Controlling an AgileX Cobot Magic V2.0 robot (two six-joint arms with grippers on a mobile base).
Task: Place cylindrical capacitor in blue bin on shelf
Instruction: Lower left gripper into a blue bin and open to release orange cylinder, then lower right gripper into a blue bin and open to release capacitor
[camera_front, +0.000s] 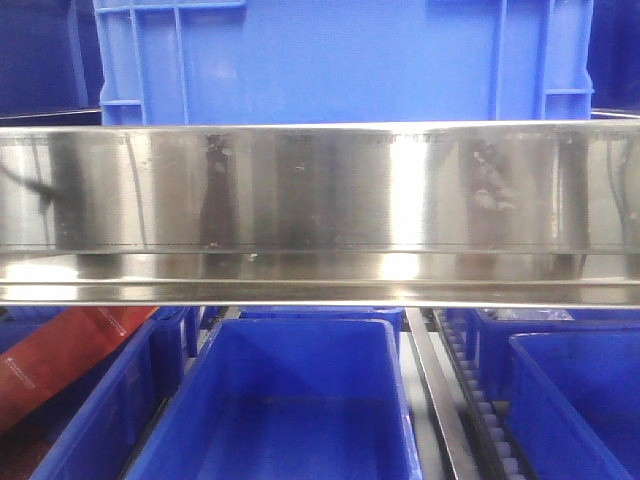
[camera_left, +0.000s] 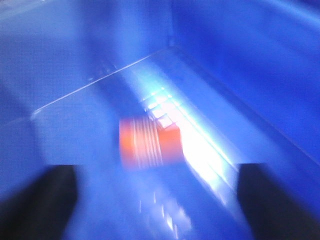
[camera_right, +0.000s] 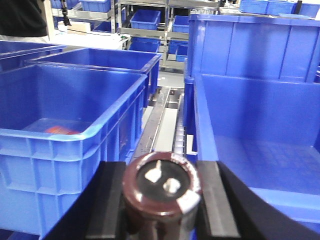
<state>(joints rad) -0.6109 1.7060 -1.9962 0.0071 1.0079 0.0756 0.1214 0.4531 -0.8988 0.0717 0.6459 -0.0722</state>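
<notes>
Just before the roller track (camera_right: 164, 125), between left blue bin (camera_right: 75, 105) and right blue bin (camera_right: 250, 125), the right gripper (camera_right: 161, 200) clamps the cylindrical capacitor (camera_right: 161, 182). Left gripper (camera_left: 157, 205): spread wide above an orange ribbed piece (camera_left: 150, 142).

The front view shows one shelf (camera_front: 320, 292) with one broad steel rail (camera_front: 320, 190). One large blue crate (camera_front: 340, 60) sits above the rail. Three blue bins (camera_front: 290, 400) stand near below it, and edges of at least two more show farther back. There is one roller track (camera_front: 485, 400) on the right and one red-orange strip (camera_front: 70, 350) on the left.

The left wrist view shows one bin interior (camera_left: 240, 60), one orange ribbed cylinder (camera_left: 150, 142), and the left gripper (camera_left: 159, 200) with two dark fingers (camera_left: 37, 205).

The right wrist view shows one cylindrical capacitor (camera_right: 160, 205) with two silvery terminals on its top. The right gripper (camera_right: 160, 172) has two black fingers (camera_right: 107, 200). Five bins are near, three on the left (camera_right: 65, 150) and two on the right. Several more far off are too small to count. One orange item (camera_right: 60, 131) lies in the near left bin.
</notes>
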